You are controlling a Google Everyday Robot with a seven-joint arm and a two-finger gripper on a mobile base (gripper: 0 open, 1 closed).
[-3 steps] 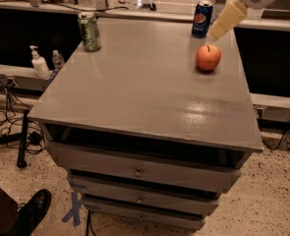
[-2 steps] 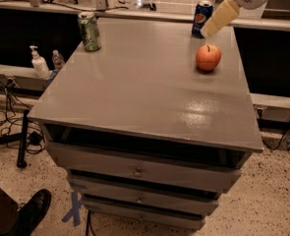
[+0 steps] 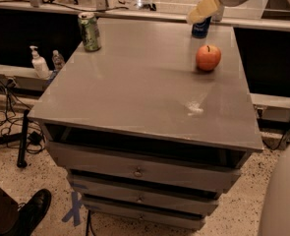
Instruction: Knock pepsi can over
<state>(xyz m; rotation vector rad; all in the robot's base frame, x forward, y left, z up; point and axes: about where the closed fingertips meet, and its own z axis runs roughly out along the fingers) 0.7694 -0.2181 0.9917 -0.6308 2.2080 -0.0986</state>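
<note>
The pepsi can (image 3: 201, 28) stands upright at the far right of the grey table top (image 3: 134, 82). Only its dark blue lower half shows. My gripper (image 3: 199, 11) comes in from the upper right and its pale yellowish tip covers the can's top, right at it or just above it. A red apple (image 3: 208, 57) sits on the table a little in front of the can.
A pale green can (image 3: 89, 31) stands upright at the far left of the table. The table has drawers (image 3: 137, 171) below. Bottles (image 3: 39, 63) stand on a ledge to the left. A person's shoe (image 3: 31, 213) is at the lower left, on the floor.
My gripper has moved left and now sits over the top of the pepsi can. The can still stands upright. The view has not shifted.
</note>
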